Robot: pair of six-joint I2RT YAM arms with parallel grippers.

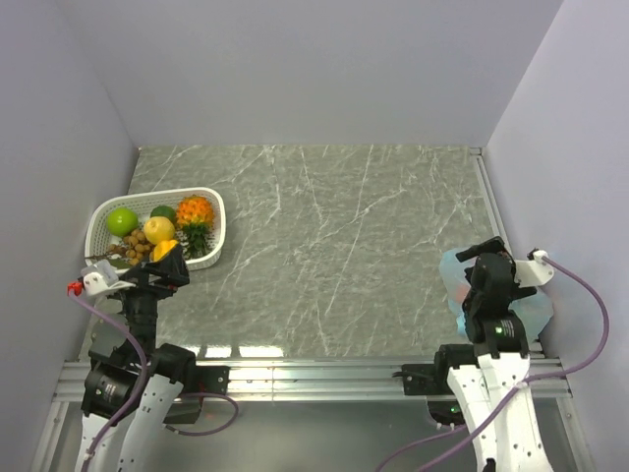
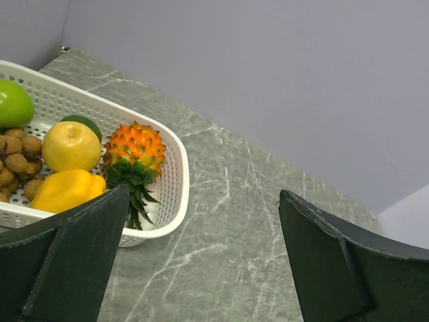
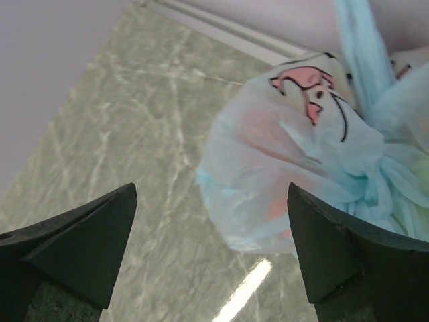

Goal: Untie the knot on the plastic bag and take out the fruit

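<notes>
The pale blue plastic bag (image 1: 450,267) lies at the table's right edge, largely under my right arm. In the right wrist view the plastic bag (image 3: 288,154) shows pink cartoon print, and reddish fruit (image 3: 276,209) shows dimly through it. The knot (image 3: 394,164) is a bunched twist at the bag's right side, with a handle loop (image 3: 362,54) rising from it. My right gripper (image 3: 211,191) (image 1: 482,258) is open and empty above the bag. My left gripper (image 2: 204,194) (image 1: 169,270) is open and empty at the basket's near corner.
A white slotted basket (image 1: 218,211) (image 2: 175,194) stands at the left, holding a green apple (image 2: 13,102), an orange pineapple-like fruit (image 2: 135,146), a round yellow fruit (image 2: 70,144), a yellow piece (image 2: 67,191) and small brown balls (image 2: 17,157). Walls enclose the table.
</notes>
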